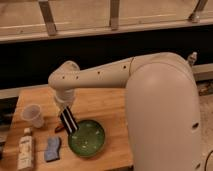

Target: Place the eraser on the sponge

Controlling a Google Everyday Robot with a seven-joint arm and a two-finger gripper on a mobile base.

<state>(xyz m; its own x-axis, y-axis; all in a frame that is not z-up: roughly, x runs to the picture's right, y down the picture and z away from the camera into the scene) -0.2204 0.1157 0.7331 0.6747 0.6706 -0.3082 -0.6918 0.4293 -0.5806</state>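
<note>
The eraser (69, 121), a black block with pale stripes, hangs tilted well above the table, at the left rim of the green bowl. My gripper (65, 111) is shut on its upper end, under the white wrist. The sponge (52, 149), a small blue-grey wavy pad, lies flat on the table below and left of the eraser, apart from it. A small reddish-brown object (59, 129) lies half hidden behind the eraser.
A round green bowl (88, 138) sits right of the sponge. A clear plastic cup (33, 115) stands at the left and a bottle (26, 149) lies near the front left. My big white arm covers the wooden table's (107, 107) right side.
</note>
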